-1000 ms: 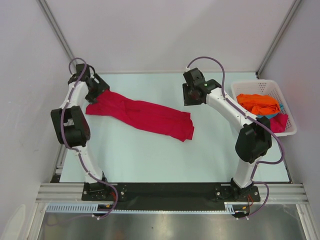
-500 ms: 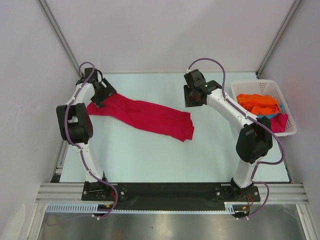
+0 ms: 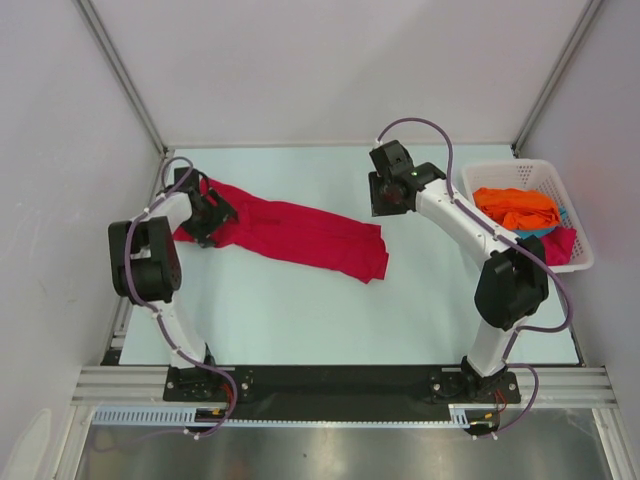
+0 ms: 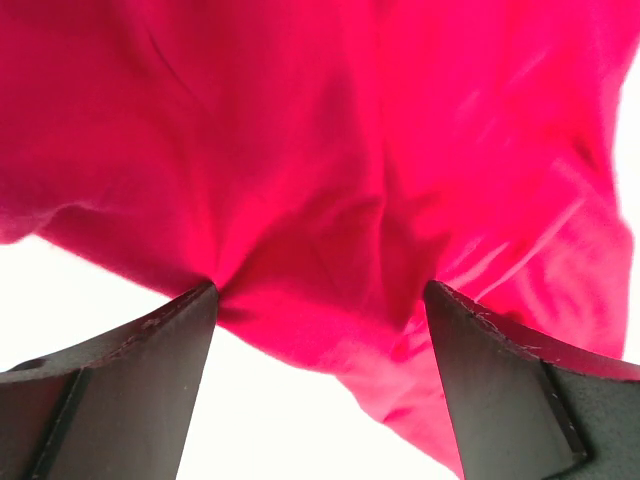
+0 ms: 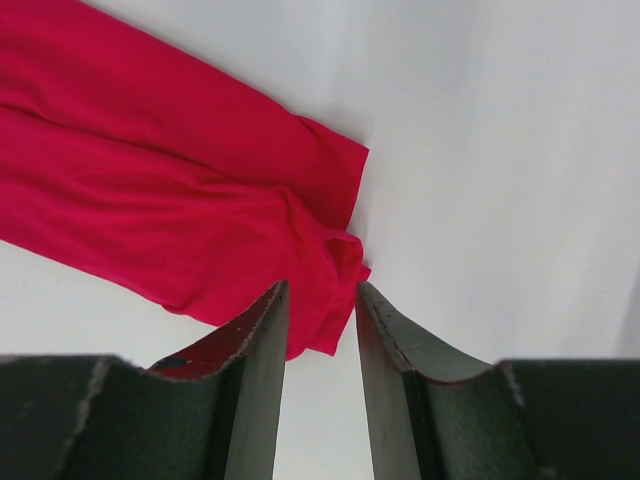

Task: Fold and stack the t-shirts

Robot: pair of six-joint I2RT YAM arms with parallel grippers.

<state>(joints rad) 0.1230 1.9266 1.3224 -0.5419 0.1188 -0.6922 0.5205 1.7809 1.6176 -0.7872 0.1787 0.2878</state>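
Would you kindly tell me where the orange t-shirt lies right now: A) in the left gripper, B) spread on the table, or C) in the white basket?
C: the orange t-shirt lies heaped atop the pile in the white basket.

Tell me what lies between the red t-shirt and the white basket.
Top view: only bare table between the red t-shirt and the basket, with the right arm reaching over it.

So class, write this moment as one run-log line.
left pincer: open over crimson t-shirt | right pincer: narrowly open, empty | orange t-shirt: in basket
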